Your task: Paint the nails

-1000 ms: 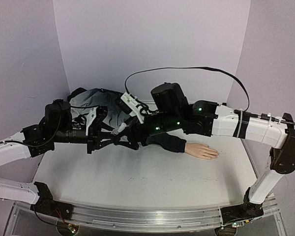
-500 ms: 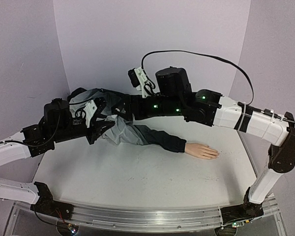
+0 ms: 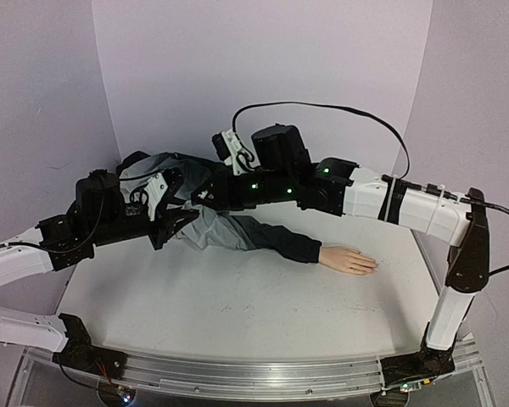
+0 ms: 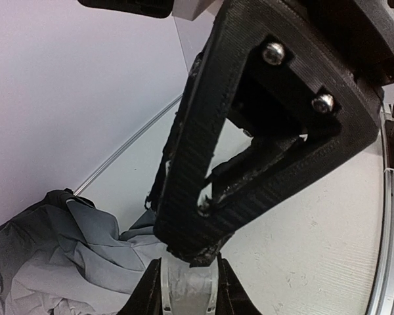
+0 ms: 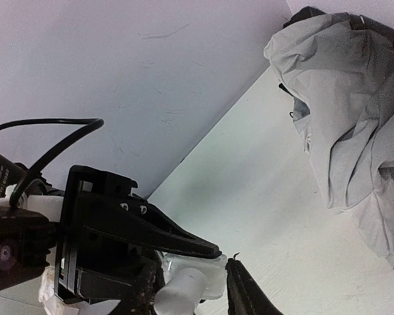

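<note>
left wrist view: your left claw (image 4: 187,266) pinches the bottle (image 4: 187,295); whether the right claw (image 5: 189,282) grips, you cannot tell. nails (image 3: 373,268) look tiny, hard; steady the light hand (image 3: 348,259) by its sleeve (image 3: 276,237).

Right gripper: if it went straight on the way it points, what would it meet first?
The small white bottle, pinched in the left gripper. Its end seems to lie between the fingers of the right gripper, though depth is hard to judge.
</note>
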Motion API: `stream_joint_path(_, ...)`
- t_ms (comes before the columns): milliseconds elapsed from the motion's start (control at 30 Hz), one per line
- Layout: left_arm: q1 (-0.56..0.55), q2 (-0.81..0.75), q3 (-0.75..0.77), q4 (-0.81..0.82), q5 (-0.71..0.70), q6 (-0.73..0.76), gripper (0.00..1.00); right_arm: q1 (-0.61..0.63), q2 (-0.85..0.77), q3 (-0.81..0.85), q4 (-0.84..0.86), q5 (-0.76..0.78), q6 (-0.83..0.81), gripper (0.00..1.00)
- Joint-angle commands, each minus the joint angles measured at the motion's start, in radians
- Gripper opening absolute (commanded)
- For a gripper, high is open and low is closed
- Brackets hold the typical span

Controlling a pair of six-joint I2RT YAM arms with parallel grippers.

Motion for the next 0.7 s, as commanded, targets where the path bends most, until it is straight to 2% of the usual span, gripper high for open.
stream_joint_path(0, 0.0, -0.01, 0.047, 0.057, 0.027, -0.016, 0.0, -0.003, -0.003, 0.041, 0.038, -0.05, -0.01, 0.21)
stream_joint_path(133, 0.0, -0.013, 0.046, 0.057, 0.053, -0.032, 0.0, -0.007, -0.022, 0.016, 0.064, -0.089, -0.074, 0.0)
stream_joint_path(167, 0.0, -0.019, 0.044, 0.057, 0.093, -0.03, 0.0, -0.007, -0.034, -0.003, 0.085, -0.152, -0.164, 0.0)
stream_joint_path(267, 0.0, -0.057, 0.03, 0.057, 0.39, -0.029, 0.0, -0.005, -0.105, -0.15, 0.136, -0.561, -0.53, 0.0)
stream_joint_path(300, -0.001, -0.062, 0.032, 0.057, 0.468, -0.034, 0.0, -0.004, -0.148, -0.227, 0.163, -0.524, -0.597, 0.0)
stream_joint_path(333, -0.001, -0.055, 0.035, 0.057, 0.512, -0.046, 0.0, -0.006, -0.178, -0.285, 0.202, -0.464, -0.597, 0.0)
stream_joint_path(367, -0.001, -0.045, 0.039, 0.057, 0.528, -0.055, 0.0, -0.005, -0.182, -0.292, 0.186, -0.471, -0.607, 0.0)
stream_joint_path(567, 0.0, -0.002, 0.052, 0.057, 0.438, -0.062, 0.0, 0.027, -0.163, -0.262, 0.158, -0.376, -0.538, 0.0)
stream_joint_path(600, 0.001, -0.001, 0.053, 0.057, 0.407, -0.063, 0.0, 0.027, -0.162, -0.258, 0.158, -0.359, -0.524, 0.03)
stream_joint_path(633, 0.0, -0.001, 0.053, 0.057, 0.368, -0.065, 0.0, 0.027, -0.166, -0.259, 0.157, -0.31, -0.51, 0.22)
stream_joint_path(667, 0.0, -0.001, 0.051, 0.057, 0.322, -0.065, 0.0, 0.026, -0.175, -0.263, 0.156, -0.247, -0.49, 0.49)
